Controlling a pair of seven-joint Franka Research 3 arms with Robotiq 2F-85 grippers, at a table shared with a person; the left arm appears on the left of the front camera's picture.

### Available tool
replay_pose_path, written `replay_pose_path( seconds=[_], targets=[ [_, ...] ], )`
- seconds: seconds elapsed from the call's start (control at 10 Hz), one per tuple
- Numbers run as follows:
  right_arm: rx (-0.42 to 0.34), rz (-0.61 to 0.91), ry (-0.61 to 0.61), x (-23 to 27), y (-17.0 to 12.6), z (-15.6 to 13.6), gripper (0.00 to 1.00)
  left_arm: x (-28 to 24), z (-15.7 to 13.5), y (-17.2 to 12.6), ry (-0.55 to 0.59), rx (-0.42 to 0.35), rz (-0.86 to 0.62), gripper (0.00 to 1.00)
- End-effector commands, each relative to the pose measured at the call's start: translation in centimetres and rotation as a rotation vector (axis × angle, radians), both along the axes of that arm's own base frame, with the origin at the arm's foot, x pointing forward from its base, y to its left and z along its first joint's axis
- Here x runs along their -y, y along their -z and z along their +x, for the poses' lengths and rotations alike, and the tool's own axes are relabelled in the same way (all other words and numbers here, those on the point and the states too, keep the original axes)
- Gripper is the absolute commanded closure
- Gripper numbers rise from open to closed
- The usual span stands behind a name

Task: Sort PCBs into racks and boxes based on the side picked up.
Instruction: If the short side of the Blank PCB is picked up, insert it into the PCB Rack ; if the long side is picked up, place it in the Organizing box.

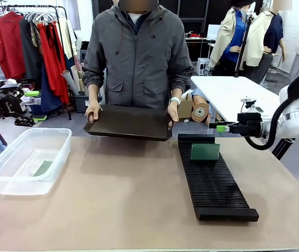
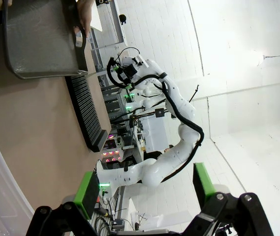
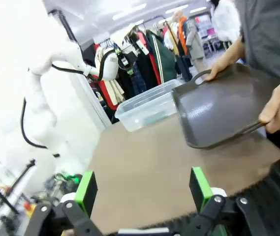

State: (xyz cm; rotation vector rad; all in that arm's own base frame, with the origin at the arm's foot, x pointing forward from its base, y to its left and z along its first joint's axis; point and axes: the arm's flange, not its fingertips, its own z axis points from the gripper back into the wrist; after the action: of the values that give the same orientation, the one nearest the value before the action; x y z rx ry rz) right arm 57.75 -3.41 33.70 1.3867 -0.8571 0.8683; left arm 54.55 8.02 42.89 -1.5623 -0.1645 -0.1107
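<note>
The table (image 1: 128, 205) is covered with a matt brown surface. The box (image 1: 12, 173) is made of clear glossy plastic, the rack (image 1: 212, 184) of ribbed black plastic, and the tray (image 1: 131, 122) looks matt dark.

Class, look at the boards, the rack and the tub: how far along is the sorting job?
Done: one PCB stands in the black rack, and another PCB lies in the clear tub. In hand: nothing; both grippers' jaws are open, and the person holds the black tray above the table. No boards are left on the table or in the tray.
</note>
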Motion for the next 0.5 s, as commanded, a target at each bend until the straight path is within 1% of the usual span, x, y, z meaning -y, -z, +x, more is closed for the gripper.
replay_pose_path(
  seconds=[0.0,0.2,0.3,0.4],
  targets=[
    [-0.209,-0.064,0.037,-1.0,-3.5,-2.9,0.0,0.0,-0.3,-0.2,0.001,-0.003,0.011,0.0],
    [-0.421,-0.094,0.058,-1.2,-5.3,-5.4,0.0,0.0,-0.3,-0.2,0.001,-0.003,0.011,0.0],
    [-0.488,-0.121,0.079,-1.1,-6.0,-6.2,0.0,0.0,-0.3,-0.2,0.001,-0.003,0.011,0.0],
    [-0.575,-0.131,0.102,-1.1,-6.9,-7.2,0.0,0.0,-0.3,-0.2,0.001,-0.003,0.011,0.0]
  ],
)
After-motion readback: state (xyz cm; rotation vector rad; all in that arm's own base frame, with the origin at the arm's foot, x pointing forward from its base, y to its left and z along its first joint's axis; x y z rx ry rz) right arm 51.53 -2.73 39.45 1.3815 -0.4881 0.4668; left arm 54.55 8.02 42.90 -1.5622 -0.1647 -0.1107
